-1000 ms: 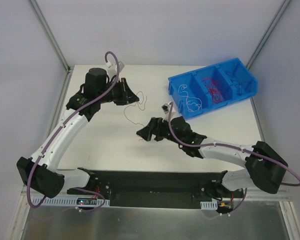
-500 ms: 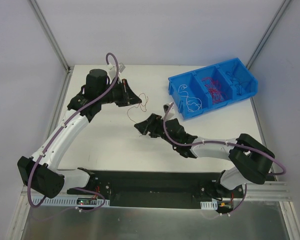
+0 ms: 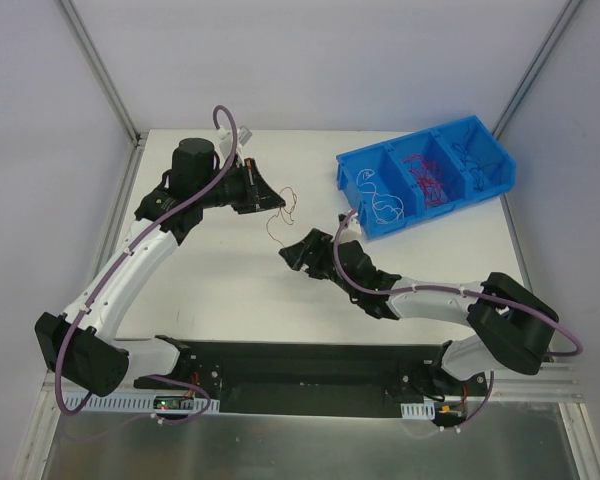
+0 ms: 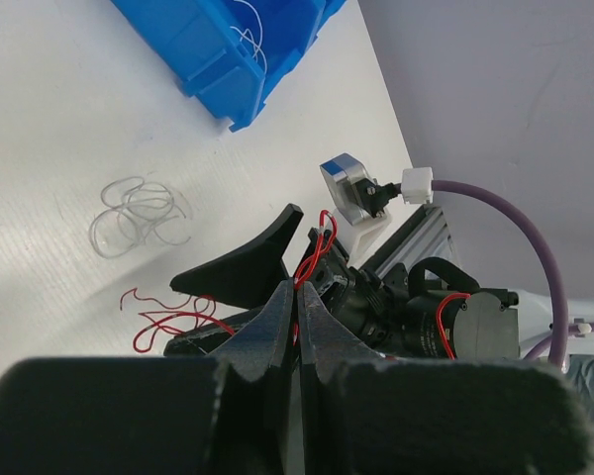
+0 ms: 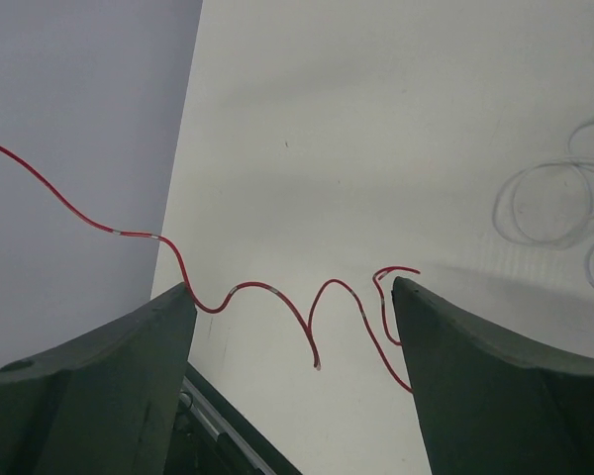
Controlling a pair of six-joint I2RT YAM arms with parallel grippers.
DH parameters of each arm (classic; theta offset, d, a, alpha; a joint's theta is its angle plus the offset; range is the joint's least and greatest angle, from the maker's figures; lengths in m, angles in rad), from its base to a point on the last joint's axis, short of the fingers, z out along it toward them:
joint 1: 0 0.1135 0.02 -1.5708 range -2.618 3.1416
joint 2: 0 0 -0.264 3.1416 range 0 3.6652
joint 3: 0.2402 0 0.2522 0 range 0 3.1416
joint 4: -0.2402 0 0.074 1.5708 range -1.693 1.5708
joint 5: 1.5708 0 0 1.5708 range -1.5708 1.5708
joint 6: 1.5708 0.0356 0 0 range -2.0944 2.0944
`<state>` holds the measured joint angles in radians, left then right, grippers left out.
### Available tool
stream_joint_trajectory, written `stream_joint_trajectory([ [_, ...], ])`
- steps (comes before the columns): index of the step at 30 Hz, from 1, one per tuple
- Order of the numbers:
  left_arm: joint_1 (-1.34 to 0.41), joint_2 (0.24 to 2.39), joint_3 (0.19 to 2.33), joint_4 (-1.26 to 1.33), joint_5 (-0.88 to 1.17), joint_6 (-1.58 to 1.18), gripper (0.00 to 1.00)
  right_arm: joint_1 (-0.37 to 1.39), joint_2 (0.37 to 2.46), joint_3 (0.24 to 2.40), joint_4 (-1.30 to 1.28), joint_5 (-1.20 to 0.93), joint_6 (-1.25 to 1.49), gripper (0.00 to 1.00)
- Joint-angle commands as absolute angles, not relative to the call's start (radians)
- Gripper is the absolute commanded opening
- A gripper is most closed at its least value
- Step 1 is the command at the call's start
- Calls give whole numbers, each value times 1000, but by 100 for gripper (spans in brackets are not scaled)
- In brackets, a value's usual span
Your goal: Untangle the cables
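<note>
My left gripper [image 3: 271, 196] is shut on a thin curly red cable [image 3: 277, 226], which hangs from its tips towards the table. In the left wrist view the fingers [image 4: 277, 317] pinch the red cable [image 4: 315, 255]. More of it curls lower left [image 4: 168, 319]. My right gripper [image 3: 290, 256] is open and empty, just below and right of the hanging strand. In the right wrist view the red cable [image 5: 277, 297] runs across the gap between its fingers [image 5: 436, 336] without being held. A pale looped strand [image 4: 139, 211] lies on the table.
A blue bin [image 3: 355, 185] with three compartments stands at the back right, holding white, red and black cables in turn. Its corner shows in the left wrist view [image 4: 213, 69]. Metal frame posts rise at the table's back corners.
My right gripper moved towards the hanging red cable, then a little right. The cable's loose end swung right and hangs shorter. My left gripper stayed shut on it.
</note>
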<state>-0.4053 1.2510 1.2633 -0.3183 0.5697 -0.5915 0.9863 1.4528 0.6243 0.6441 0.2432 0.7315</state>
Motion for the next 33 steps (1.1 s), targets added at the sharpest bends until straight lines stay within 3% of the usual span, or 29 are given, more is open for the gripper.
stream_joint_trajectory([
  [1,-405,1238,1261,-284,600,-604,0,989,1439,629,647,259,758,82],
  [11,-407,1241,1261,-278,615,-607,0,989,1459,670,558,273,681,93],
  [17,-407,1243,1261,-276,618,-607,0,983,1476,695,508,265,657,96],
  [22,-410,1249,1256,-272,620,-614,0,977,1494,683,623,230,647,95],
  [27,-408,1250,1255,-267,627,-618,0,974,1543,706,715,178,692,86],
  [33,-408,1252,1253,-264,632,-618,0,962,1578,696,804,137,747,54],
])
